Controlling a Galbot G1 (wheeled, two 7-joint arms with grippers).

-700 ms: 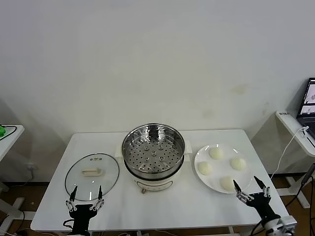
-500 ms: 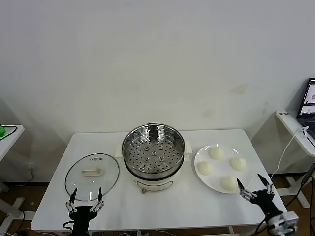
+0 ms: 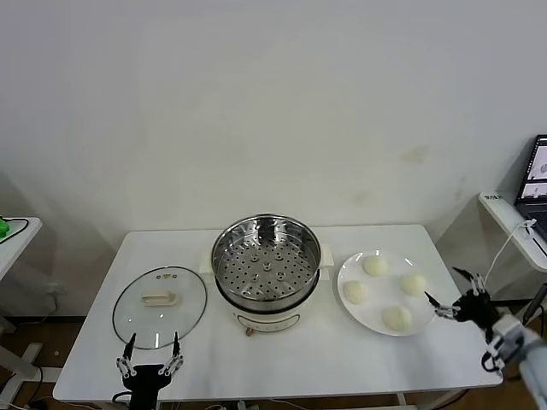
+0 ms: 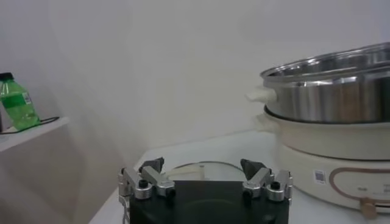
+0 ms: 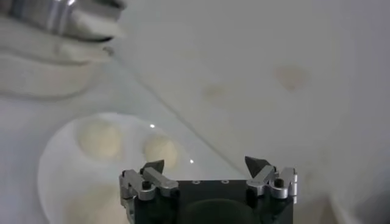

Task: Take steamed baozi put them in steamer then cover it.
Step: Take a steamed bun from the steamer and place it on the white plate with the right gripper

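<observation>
Steamer point(image 3: 267, 273), a shiny steel pot on a white electric base with side handles, stands uncovered at the middle of a white table point(image 3: 342, 359) set against a plain pale wall; its perforated tray holds nothing. Beside it on the robot's right lies a flat white plate point(image 3: 369, 318) bearing all four steamed baozi point(image 3: 397, 318), smooth cream-white buns spaced apart around the plate. On the robot's left of the pot, the cover point(image 3: 160, 307), a clear glass lid with a metal rim and a cream-white oblong handle, lies flat on the tabletop, handle up, near the pot but apart from it.

The right gripper point(image 3: 454, 295) hangs just off the table's right edge, beside the plate and level with the nearest buns, its two fingers spread wide with nothing between them; its wrist camera looks across the plate toward the buns and the pot's base. The left gripper point(image 3: 152, 355) sits at the table's front edge, just in front of the lid, fingers likewise wide apart and empty.

A green bottle point(image 4: 16, 103) stands on a small side table point(image 3: 17, 239) to the robot's far left, and a laptop point(image 3: 537, 175) rests on a stand at the far right.
</observation>
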